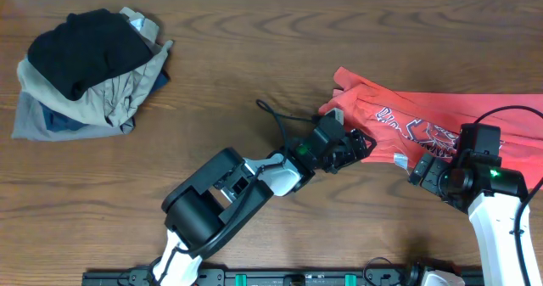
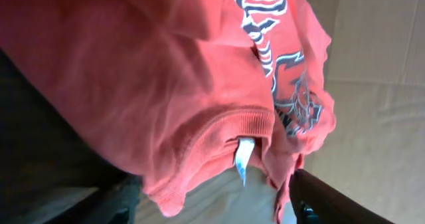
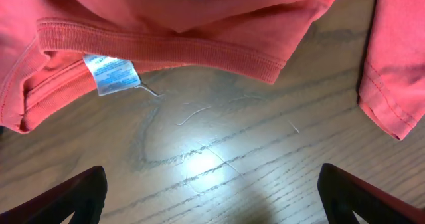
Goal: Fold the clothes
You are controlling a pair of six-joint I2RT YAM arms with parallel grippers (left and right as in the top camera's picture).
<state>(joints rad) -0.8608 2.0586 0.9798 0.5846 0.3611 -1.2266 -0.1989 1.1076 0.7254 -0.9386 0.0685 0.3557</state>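
We see the red-orange T-shirt [image 1: 441, 116] lying crumpled at the right side of the table [image 1: 254, 57], its navy-and-white print [image 1: 416, 129] facing up among the folds. The left jaws are at the shirt's left edge, by the collar. In the left wrist view red cloth fills most of the frame, with the white neck tag [image 2: 244, 157] hanging from the ribbed collar and 1 dark finger [image 2: 325, 201] at the lower right. The cloth lies between the fingers, and they do not pinch it yet but only stand round it. The right jaws are just beside the shirt's near edge. They stand wide apart, holding nothing, with both fingers [image 3: 73, 197] over bare wood just below the collar. A pile of black, khaki, grey and blue clothes [image 1: 85, 74] sits at the far left, well apart from the shirt.
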